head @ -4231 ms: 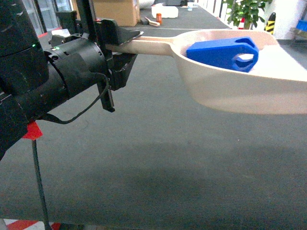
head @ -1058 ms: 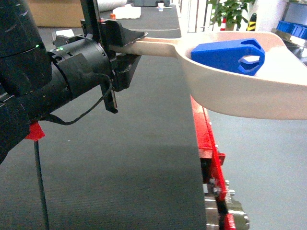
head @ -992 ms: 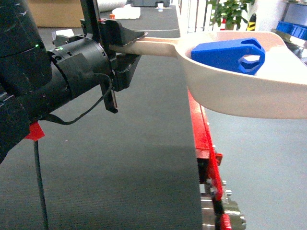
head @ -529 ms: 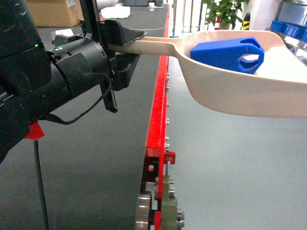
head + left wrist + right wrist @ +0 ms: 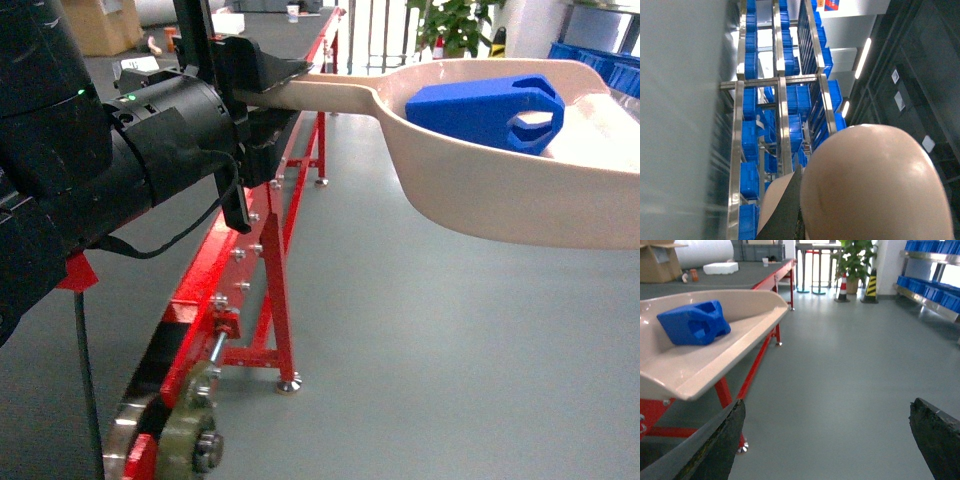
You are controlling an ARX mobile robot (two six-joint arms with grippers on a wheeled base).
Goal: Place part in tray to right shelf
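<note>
The left tool [image 5: 262,88] is clamped on the handle end of the tray [image 5: 520,205], holding it clear above the grey floor [image 5: 400,350]. The tray's long axis runs straight out from this tool, handle nearest it and the wide pan at the far end. The part [image 5: 485,108] lies in the pan, beyond the handle's junction, its long axis roughly in line with the handle and its holed end pointing away from the tool. In the right wrist view the right tool [image 5: 825,440] stands wide open, holding nothing, with the tray to one side of it. A red-framed worktop [image 5: 245,270] stands below the left tool.
</note>
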